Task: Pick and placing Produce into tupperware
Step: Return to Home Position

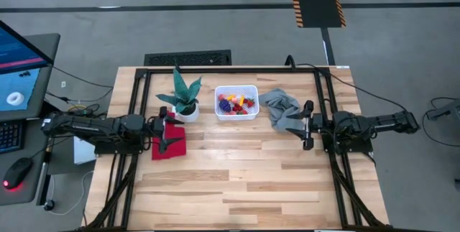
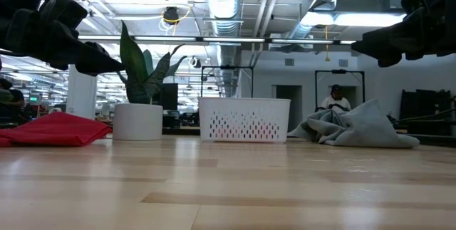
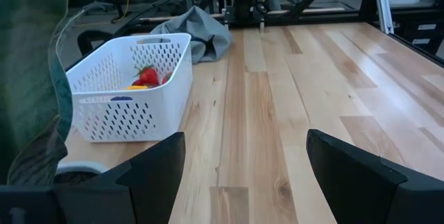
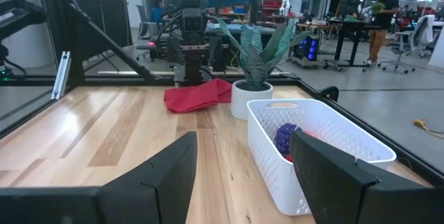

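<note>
The tupperware (image 1: 236, 102) is a small white perforated bin at the table's far middle; it also shows in the low view (image 2: 245, 119). Toy produce (image 1: 236, 104) lies inside it: red strawberries (image 3: 146, 76) and yellow bits in the left wrist view, a purple grape bunch (image 4: 286, 137) in the right wrist view. My left gripper (image 1: 169, 132) hovers open over the red cloth, left of the bin. My right gripper (image 1: 307, 125) hovers open over the grey cloth's edge, right of the bin. Neither holds anything.
A red cloth (image 1: 168, 140) lies under the left gripper, and a potted green plant (image 1: 183, 97) stands just left of the bin. A grey cloth (image 1: 282, 110) is bunched right of the bin. Bare wooden tabletop (image 1: 237, 174) stretches along the near half.
</note>
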